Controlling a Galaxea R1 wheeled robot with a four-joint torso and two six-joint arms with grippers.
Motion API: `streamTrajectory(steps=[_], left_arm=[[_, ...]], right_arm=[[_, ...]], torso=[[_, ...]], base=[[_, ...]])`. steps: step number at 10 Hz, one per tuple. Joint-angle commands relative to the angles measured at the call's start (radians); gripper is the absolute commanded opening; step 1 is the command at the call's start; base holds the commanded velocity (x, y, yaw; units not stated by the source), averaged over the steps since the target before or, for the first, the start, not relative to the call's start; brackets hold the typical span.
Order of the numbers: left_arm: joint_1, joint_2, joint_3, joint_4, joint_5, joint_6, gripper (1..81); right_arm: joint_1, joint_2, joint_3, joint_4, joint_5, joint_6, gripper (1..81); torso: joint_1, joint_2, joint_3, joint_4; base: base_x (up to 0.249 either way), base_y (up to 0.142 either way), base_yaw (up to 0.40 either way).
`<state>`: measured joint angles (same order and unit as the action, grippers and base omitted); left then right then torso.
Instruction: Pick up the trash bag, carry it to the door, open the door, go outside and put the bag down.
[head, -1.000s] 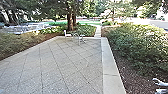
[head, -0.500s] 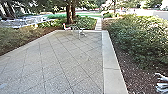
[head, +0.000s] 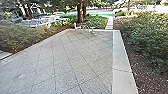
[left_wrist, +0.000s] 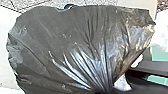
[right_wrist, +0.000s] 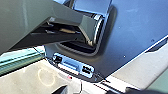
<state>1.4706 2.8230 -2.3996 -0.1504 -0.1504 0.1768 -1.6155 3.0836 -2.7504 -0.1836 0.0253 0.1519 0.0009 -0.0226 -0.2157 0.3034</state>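
Out on the paving (head: 75, 62), trash bag (left_wrist: 67, 42) at my left wrist.
I'd drive slow, arm steady, limit swing. Bulk swells away from the neck; visible long axis runs roughly crosswise to it. Left pincer (left_wrist: 103, 91) looks clamped on the gathered neck; right pincer, can't tell.

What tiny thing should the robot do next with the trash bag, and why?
Maybe lower the trash bag gently toward the paving: the robot seems to be outside, with bushes and trees ahead, and the bag is meant to be put down outdoors.
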Motion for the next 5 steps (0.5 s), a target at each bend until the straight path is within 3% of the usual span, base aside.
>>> streamTrajectory(steps=[1, 2, 3, 5], left_arm=[[-0.089, -0.049, 0.008, 0.0, 0.06, -0.046, 1.0], [-0.121, -0.068, 0.014, -0.005, 0.063, -0.066, 1.0], [-0.16, -0.094, 0.022, -0.006, 0.063, -0.082, 1.0], [-0.241, -0.14, 0.043, -0.006, 0.101, -0.115, 1.0]], right_arm=[[0.016, 0.032, 0.017, -0.007, -0.059, 0.0, 81.1], [0.016, 0.032, 0.017, -0.007, -0.059, -0.002, 81.1], [0.015, 0.032, 0.019, -0.007, -0.059, -0.002, 81.1], [0.015, 0.032, 0.022, -0.007, -0.059, -0.002, 81.1]], torso=[[0.0, 0.0, 0.001, -0.003], [0.0, 0.0, -0.026, 0.025], [0.0, 0.0, -0.066, 0.042], [0.0, 0.0, -0.112, 0.046]], base=[[0.0, 0.0, 0.0], [0.0, 0.0, 0.0], [0.0, 0.0, 0.0], [0.0, 0.0, 0.0]])
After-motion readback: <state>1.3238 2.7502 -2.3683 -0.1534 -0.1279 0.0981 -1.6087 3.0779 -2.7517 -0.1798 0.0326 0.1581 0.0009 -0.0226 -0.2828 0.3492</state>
